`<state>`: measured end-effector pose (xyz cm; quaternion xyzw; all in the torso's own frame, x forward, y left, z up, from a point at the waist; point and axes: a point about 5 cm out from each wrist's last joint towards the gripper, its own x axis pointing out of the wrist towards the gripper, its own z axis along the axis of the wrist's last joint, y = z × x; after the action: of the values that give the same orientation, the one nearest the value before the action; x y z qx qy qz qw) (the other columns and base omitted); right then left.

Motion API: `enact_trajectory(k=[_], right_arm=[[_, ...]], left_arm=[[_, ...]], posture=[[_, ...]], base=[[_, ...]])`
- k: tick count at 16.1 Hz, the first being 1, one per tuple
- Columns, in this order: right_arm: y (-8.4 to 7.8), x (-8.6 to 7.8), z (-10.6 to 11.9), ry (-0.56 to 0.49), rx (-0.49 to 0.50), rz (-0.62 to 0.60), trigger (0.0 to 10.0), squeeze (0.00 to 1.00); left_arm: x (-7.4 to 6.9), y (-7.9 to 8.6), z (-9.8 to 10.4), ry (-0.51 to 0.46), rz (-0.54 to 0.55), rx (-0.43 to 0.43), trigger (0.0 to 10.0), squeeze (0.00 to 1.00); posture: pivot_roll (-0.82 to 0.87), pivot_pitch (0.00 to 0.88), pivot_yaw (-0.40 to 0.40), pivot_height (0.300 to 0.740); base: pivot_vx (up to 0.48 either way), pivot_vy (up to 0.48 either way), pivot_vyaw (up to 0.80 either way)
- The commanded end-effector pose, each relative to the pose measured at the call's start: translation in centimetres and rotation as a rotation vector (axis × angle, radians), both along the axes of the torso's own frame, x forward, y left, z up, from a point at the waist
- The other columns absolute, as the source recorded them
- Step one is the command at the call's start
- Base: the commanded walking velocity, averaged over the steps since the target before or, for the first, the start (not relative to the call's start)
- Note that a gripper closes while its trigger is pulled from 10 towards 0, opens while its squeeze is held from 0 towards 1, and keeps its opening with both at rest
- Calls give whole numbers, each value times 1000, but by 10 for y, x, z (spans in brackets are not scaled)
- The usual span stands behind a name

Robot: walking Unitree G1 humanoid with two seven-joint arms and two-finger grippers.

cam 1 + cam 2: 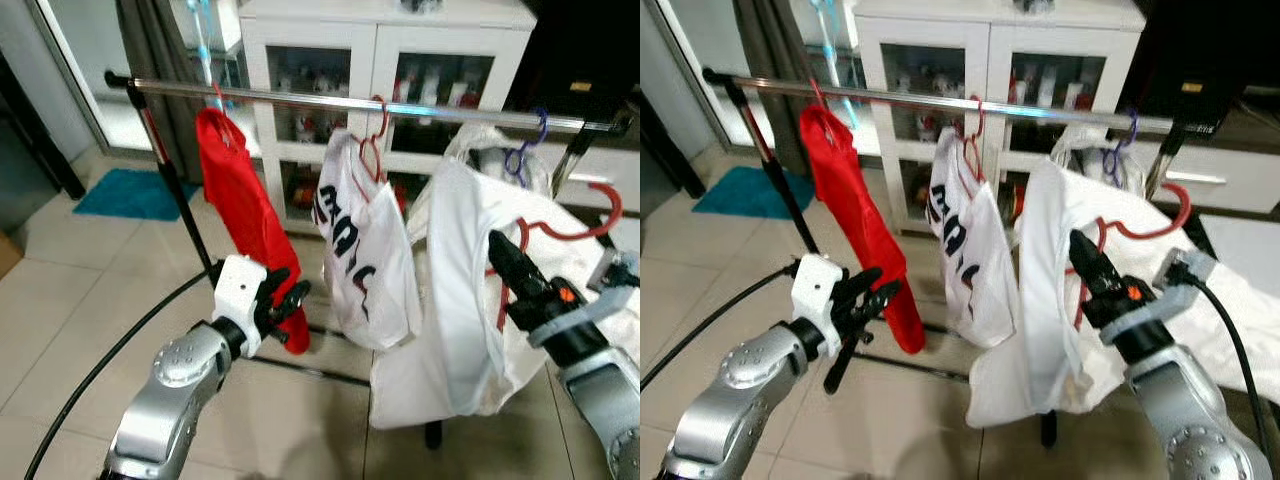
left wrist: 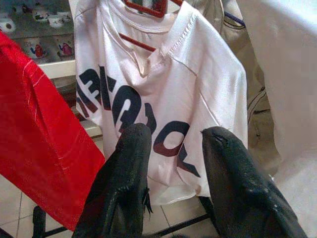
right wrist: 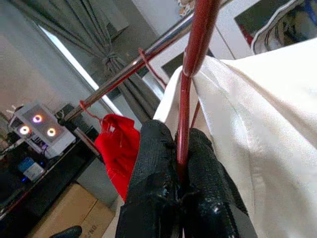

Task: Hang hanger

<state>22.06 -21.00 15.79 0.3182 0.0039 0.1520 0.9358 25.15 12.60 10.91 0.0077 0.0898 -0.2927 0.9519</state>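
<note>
A chrome clothes rail runs across in front of me. On it hang a red garment, a white lettered shirt on a red hanger, and a purple hanger with a pale garment. My right gripper is shut on the thin stem of a red hanger that carries a white garment. Its hook hangs free below the rail, at the right end. My left gripper is open and empty, beside the red garment's lower edge, pointing at the lettered shirt.
A white glass-door cabinet stands behind the rail. The rack's black leg slants to the floor at left, with a black cable curving over the tiles. A teal mat lies far left.
</note>
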Motion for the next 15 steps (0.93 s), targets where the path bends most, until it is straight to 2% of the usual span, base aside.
enact_trajectory(k=[1, 3, 11, 12, 13, 14, 15], right_arm=[[2, 1, 0, -5, 0, 6, 10000, 0], [3, 2, 1, -7, -3, 12, 10000, 0], [8, 2, 7, -37, -59, 69, 10000, 0], [7, 2, 11, -54, -69, 81, 10000, 0], [7, 0, 26, -123, -74, 123, 10000, 0], [7, 0, 26, -123, -74, 123, 10000, 0], [9, -4, 42, -196, -52, 178, 10000, 0]], left_arm=[[-1, 2, -4, 18, 11, 20, 10000, 0], [-1, 3, -4, 18, 11, 21, 10000, 0], [-3, 2, -5, 26, -3, 16, 10000, 0], [-3, 2, -5, 27, -4, 16, 10000, 0], [-3, 2, -5, 30, -6, 17, 10000, 0], [-3, 2, -5, 30, -6, 17, 10000, 0], [-3, 2, -6, 32, -7, 18, 10000, 0]], posture=[[-129, 0, 41, 740], [-129, 0, 38, 740], [-128, 0, 38, 740], [-127, 0, 38, 740], [-128, 0, 39, 740], [-128, 0, 39, 740], [-130, 0, 39, 740]], base=[[-322, 0, 0], [-300, 0, 0], [0, 0, 0], [0, 0, 0], [0, 0, 0], [0, 0, 0], [0, 0, 0]])
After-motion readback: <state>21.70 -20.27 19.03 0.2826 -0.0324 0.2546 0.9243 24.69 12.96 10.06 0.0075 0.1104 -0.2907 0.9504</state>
